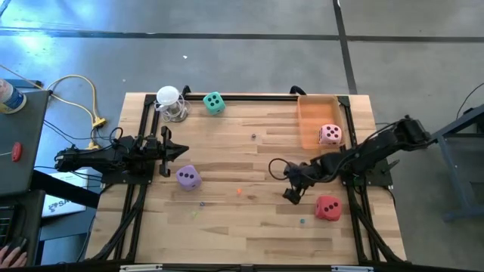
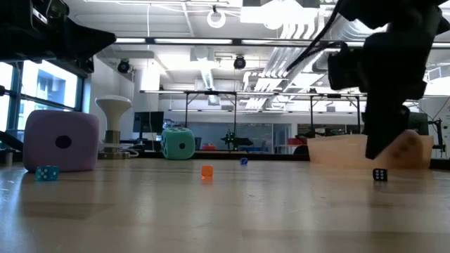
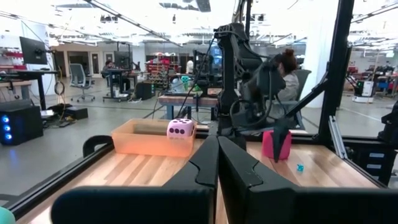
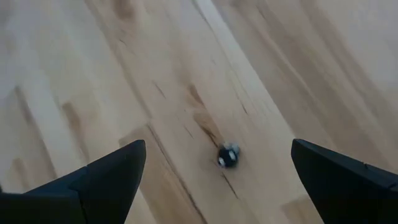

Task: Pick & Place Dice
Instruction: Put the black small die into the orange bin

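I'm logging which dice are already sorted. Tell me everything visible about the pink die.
The pink die is a soft-looking cube with rounded corners and dark round pips. It sits inside the translucent orange tray, toward its near end, resting on the tray floor. In the high view its top face shows four pips. Neither gripper touches it.

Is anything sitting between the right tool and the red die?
Nothing visible. The right tool hangs open over bare wood, and the red die sits apart beside it. Only a tiny dark die lies under the tool.
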Available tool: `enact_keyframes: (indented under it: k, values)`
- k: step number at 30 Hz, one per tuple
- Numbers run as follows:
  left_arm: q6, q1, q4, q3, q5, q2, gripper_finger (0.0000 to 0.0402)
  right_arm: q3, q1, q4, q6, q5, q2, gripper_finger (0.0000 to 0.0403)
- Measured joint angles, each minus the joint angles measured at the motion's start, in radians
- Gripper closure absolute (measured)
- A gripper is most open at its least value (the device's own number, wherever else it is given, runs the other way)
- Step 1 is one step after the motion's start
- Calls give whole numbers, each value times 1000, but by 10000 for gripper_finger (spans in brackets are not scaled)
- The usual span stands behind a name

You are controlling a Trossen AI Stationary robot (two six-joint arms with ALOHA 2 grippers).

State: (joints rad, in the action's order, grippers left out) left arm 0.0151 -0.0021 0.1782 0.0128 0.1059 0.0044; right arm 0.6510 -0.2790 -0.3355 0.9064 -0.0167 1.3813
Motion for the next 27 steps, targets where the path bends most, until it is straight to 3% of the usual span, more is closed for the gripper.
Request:
enact_keyframes:
  k: [11,27]
  values:
    - [0,0,6,0,0,0,401,2,-67,10,-2,91,66,9]
    - [0,0,6,0,0,0,401,1,-138,-1,17,194,67,9]
